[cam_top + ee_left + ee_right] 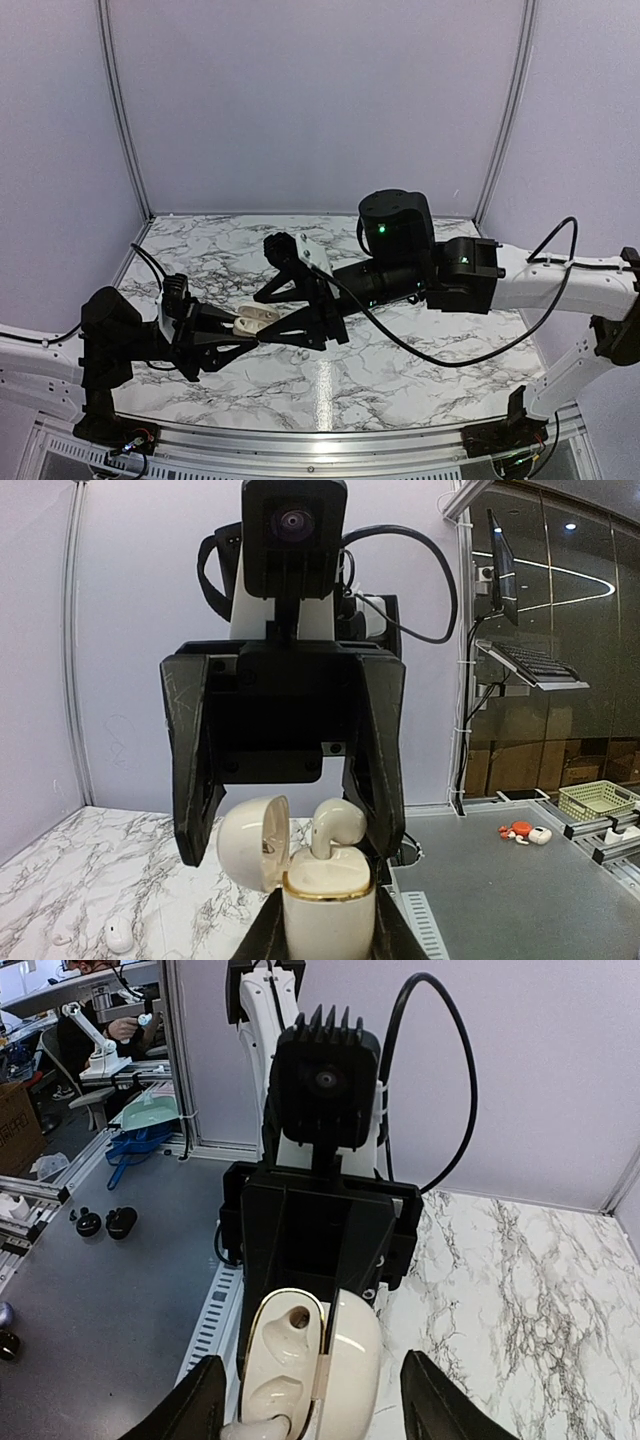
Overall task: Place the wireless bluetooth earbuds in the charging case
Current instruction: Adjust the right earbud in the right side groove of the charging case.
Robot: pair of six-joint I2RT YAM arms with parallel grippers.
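We are in a robotics lab: a marble-print table boxed in by plain white panels on aluminium posts, with a grey bench, monitor, keyboard and green basket beyond.

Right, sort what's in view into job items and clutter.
Job: charging case; earbud standing in it; likely second earbud on the marble table; left gripper; right gripper.
Lying about: green basket; orange-and-white object; black knobs.
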